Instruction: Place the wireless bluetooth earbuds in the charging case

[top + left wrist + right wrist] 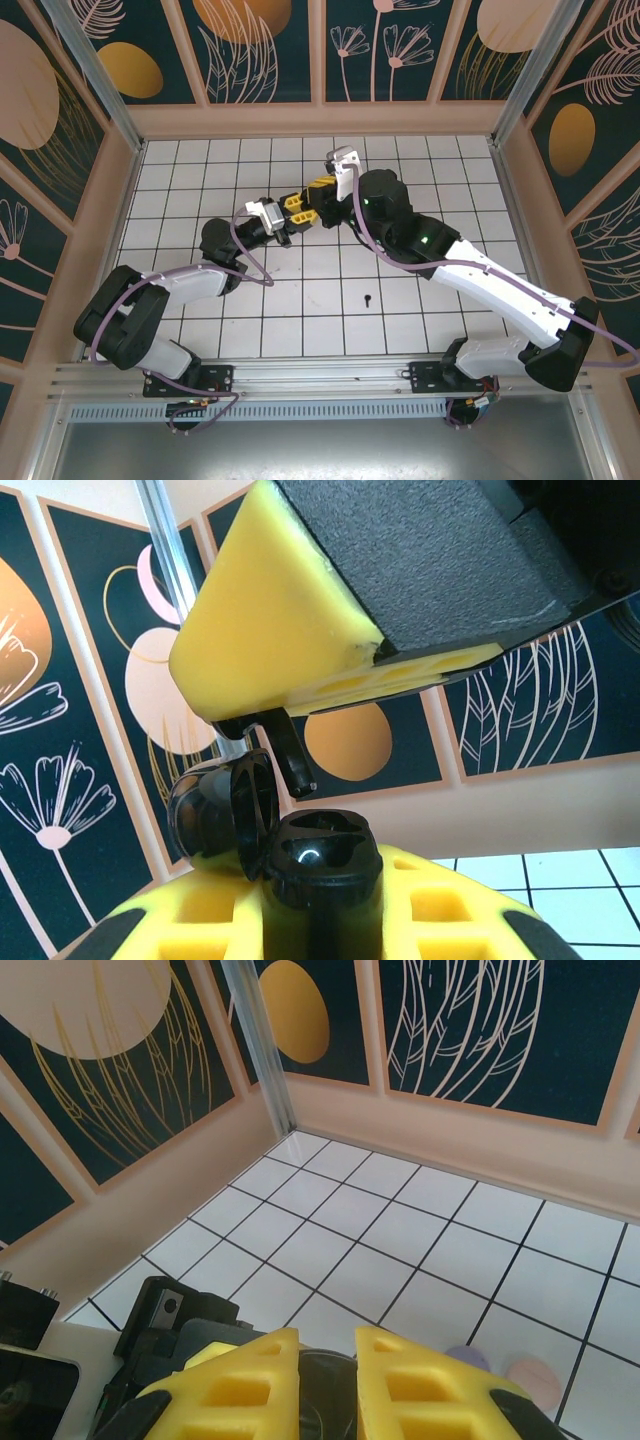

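My left gripper (291, 211) (320, 905) is shut on the black charging case (322, 858), held upright with its lid (212, 812) hinged open to the left. Both sockets in the case look dark and hollow. Just above the case's opening hangs a black earbud (291, 756), stem down, pinched in my right gripper (313, 195) (328, 1360). The stem's tip stands a little above the rim and left of the sockets. In the right wrist view a dark rounded shape (330, 1392) shows in the gap between the yellow fingers (240, 1385). A second black earbud (368, 299) lies on the tiled floor.
Both grippers meet in mid-air over the middle of the white tiled floor (420, 170). A lilac reflection and a pink one (535, 1372) show on the tiles beyond my right fingers. Patterned walls and a metal post (262, 1055) close in the workspace.
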Robot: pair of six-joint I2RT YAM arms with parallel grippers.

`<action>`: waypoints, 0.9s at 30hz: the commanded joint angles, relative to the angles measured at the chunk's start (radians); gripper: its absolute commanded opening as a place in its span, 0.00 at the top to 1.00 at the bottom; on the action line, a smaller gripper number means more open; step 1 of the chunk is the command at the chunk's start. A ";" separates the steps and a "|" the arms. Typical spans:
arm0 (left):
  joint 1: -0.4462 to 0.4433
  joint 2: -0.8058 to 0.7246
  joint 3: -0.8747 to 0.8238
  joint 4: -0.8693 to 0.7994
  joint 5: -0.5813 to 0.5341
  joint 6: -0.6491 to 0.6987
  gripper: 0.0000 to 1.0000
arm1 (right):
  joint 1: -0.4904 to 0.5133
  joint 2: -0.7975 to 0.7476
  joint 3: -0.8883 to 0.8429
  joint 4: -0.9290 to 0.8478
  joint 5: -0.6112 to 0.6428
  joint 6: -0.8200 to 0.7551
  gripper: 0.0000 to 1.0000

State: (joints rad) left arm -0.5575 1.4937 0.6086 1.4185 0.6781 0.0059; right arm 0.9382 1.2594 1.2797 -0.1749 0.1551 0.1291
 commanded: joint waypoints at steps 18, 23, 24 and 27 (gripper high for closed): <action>-0.005 -0.012 0.046 0.048 0.021 -0.072 1.00 | 0.019 -0.004 -0.075 0.028 -0.008 0.046 0.84; -0.005 -0.012 0.054 0.038 0.020 -0.083 1.00 | 0.019 -0.024 -0.091 0.034 0.004 0.045 0.84; -0.005 -0.012 0.056 0.032 0.020 -0.084 1.00 | 0.019 -0.030 -0.096 0.035 0.011 0.045 0.84; -0.005 -0.010 0.063 0.016 0.026 -0.085 1.00 | 0.020 -0.043 -0.101 0.040 0.030 0.046 0.84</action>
State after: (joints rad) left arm -0.5575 1.4937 0.6205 1.3758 0.6994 -0.0605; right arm 0.9447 1.2381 1.2072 -0.1013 0.1646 0.1631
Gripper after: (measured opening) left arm 0.220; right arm 0.159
